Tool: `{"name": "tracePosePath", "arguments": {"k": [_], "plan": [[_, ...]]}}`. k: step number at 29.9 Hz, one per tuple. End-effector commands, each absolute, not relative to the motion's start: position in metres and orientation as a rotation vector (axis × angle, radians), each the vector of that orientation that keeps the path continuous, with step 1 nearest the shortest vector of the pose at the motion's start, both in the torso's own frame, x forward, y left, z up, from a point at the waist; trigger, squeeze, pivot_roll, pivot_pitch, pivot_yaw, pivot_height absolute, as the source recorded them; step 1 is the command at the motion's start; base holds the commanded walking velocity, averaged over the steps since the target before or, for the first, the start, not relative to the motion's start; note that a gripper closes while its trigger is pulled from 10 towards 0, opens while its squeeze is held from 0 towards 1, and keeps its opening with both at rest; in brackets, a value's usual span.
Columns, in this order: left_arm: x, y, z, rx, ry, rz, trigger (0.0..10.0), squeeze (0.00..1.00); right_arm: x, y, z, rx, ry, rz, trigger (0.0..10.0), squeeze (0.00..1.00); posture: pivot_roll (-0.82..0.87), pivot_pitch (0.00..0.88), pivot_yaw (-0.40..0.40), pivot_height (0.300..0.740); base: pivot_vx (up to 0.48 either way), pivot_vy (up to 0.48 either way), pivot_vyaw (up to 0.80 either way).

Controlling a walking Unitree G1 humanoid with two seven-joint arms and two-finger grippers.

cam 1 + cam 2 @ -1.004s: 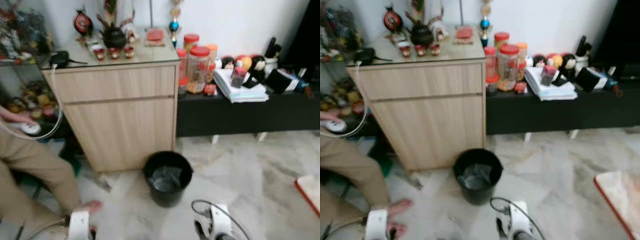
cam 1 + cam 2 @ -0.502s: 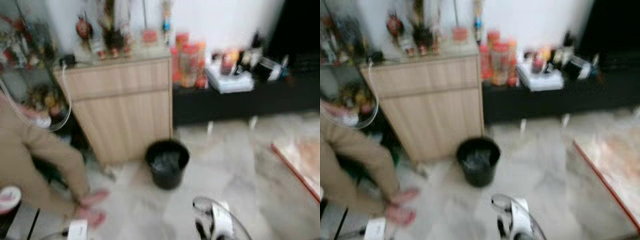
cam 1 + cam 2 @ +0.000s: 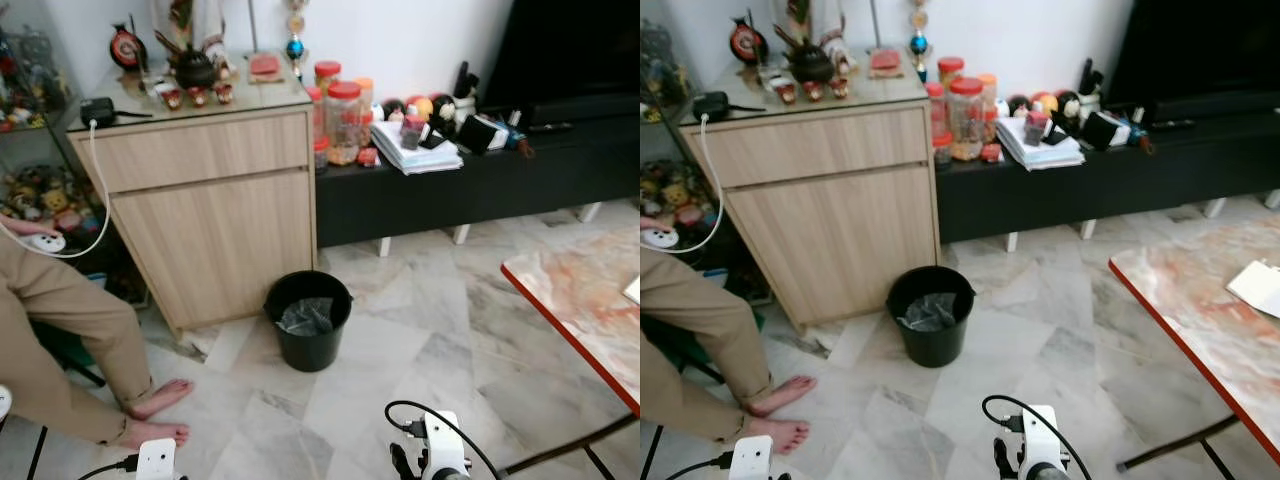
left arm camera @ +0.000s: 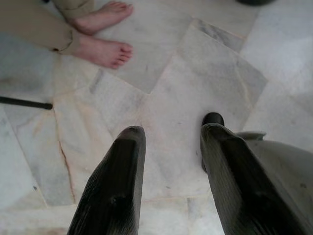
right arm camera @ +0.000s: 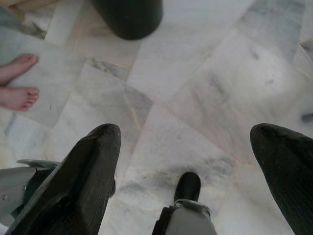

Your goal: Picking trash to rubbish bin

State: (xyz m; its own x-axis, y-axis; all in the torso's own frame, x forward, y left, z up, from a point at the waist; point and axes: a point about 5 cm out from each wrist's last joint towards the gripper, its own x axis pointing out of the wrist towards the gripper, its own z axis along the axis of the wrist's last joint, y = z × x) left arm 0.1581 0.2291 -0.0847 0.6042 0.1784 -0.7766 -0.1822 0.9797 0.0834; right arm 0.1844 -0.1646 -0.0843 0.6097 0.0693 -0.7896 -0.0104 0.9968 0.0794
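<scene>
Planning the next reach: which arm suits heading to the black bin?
Right, probably. The round black plastic bin stands nearer the right end effector, whose wrist view catches the bin. The left end effector points toward the person's bare feet.

At ten o'clock we are seeing a wooden cabinet [image 3: 215,225]; at nine a seated person's bare feet [image 3: 158,415]; at three a marble table [image 3: 585,300].

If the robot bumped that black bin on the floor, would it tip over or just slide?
The black bin would probably slide: it looks squat, and the marble floor looks smooth and polished. It is likely light, holding what looks like a crumpled liner. The wooden cabinet close behind would probably stop it sliding far back.
</scene>
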Motion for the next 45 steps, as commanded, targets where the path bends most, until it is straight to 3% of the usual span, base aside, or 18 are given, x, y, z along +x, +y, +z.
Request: {"name": "tracePosePath", "arguments": {"k": [1, 45], "plan": [[0.1616, 0.2300, -0.0830, -0.002, 0.888, 0.214, 10.0, 0.00, 0.1878, -0.1652, -0.0827, 0.076, 0.906, 0.033, 10.0, 0.00, 0.04, 0.000, 0.025, 0.740, 0.000, 0.000, -0.74], [0.1603, 0.2283, -0.0842, 0.009, 0.901, 0.213, 10.0, 0.00, 0.1882, -0.1654, -0.0827, 0.069, 0.914, 0.032, 10.0, 0.00, 0.05, 0.003, 0.024, 0.740, 0.000, 0.062, -0.74]]}}
